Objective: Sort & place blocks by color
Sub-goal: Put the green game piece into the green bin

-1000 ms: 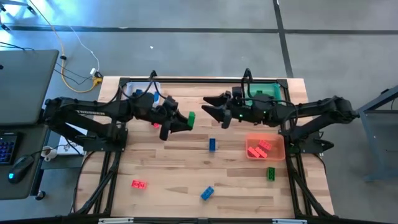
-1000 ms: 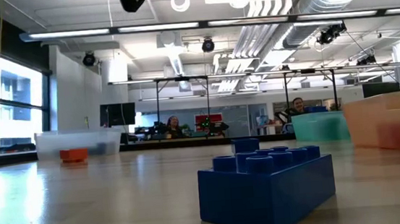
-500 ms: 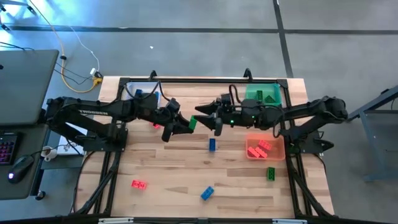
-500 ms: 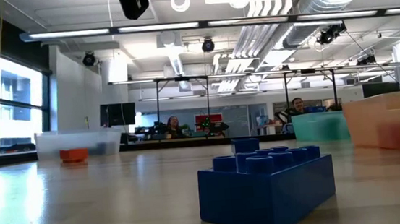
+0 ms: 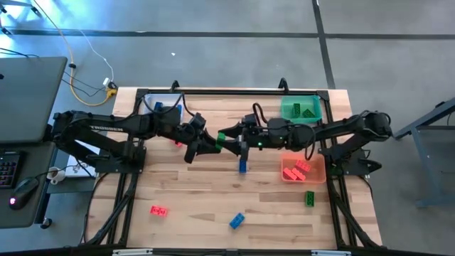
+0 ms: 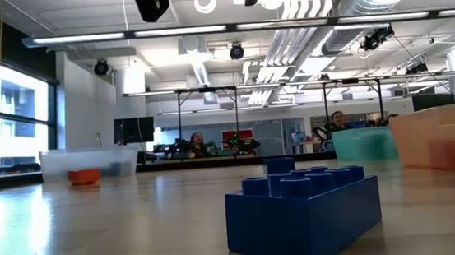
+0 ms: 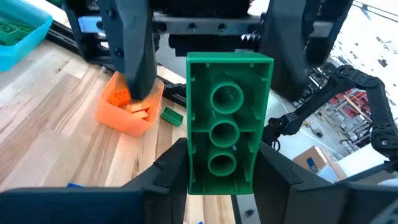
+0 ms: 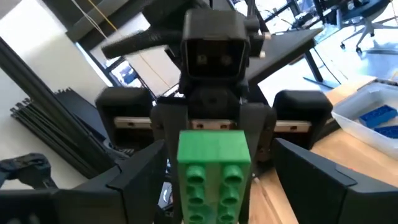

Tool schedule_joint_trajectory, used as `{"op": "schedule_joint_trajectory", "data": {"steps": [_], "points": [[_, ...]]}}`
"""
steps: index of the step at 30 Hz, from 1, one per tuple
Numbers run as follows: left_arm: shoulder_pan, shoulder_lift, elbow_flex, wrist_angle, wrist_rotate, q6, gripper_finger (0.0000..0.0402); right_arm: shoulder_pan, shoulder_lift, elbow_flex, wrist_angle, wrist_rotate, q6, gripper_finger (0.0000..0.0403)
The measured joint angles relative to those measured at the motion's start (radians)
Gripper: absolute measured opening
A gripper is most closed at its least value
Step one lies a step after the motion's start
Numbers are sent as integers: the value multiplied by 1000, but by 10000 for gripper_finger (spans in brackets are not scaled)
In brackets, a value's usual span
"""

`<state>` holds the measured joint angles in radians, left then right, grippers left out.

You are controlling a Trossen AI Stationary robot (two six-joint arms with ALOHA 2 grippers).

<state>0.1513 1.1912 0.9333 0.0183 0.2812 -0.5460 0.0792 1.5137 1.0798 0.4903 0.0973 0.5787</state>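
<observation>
My left gripper (image 5: 212,142) is above the middle of the table, shut on a green block (image 5: 221,136). In the left wrist view the block (image 7: 229,106) shows its hollow underside. My right gripper (image 5: 237,142) is open and faces the left one from the table's right. Its two fingers stand on either side of the block's studded face (image 8: 214,168) with gaps showing. On the table lie two blue blocks (image 5: 242,166) (image 5: 236,221), a red one (image 5: 158,210), another red one (image 5: 178,142) and a green one (image 5: 310,198). My left gripper pinches the green block between its two fingers (image 7: 171,168), which sit on the long sides at the end nearest the wrist (image 7: 221,180). The fingers come level from the table's left. The block is lifted clear and sticks out beyond the fingertips toward the right gripper.
A clear bin (image 5: 160,105) with blue blocks stands at the far left, a green bin (image 5: 302,109) with green blocks at the far right, and an orange bin (image 5: 303,169) with red blocks on the right. A blue block (image 6: 303,207) fills the low view's foreground.
My right gripper has moved toward the table's left, up to the left gripper, and its open fingers now stand on either side of the green block. My left gripper has held the block almost still above the table's middle.
</observation>
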Motion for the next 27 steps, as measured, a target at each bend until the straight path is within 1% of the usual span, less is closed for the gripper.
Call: {"op": "schedule_joint_trajectory", "data": {"steps": [4, 7, 10, 17, 18, 27], "points": [[0, 0, 0, 0, 0, 0, 113, 0, 1, 0, 2, -13, 0, 270], [0, 0, 0, 0, 0, 1, 112, 0, 3, 0, -1, -12, 16, 250], [0, 0, 0, 0, -4, 0, 113, 0, 7, 0, -1, -20, 27, 219], [0, 0, 0, -1, -15, 0, 116, 0, 8, 0, 0, -29, 26, 121], [0, 0, 0, -1, -16, 0, 119, 0, 8, 0, -1, -29, 25, 114], [-1, 0, 0, -1, -40, 1, 159, 0, 7, 0, -22, -28, 24, 114]]}}
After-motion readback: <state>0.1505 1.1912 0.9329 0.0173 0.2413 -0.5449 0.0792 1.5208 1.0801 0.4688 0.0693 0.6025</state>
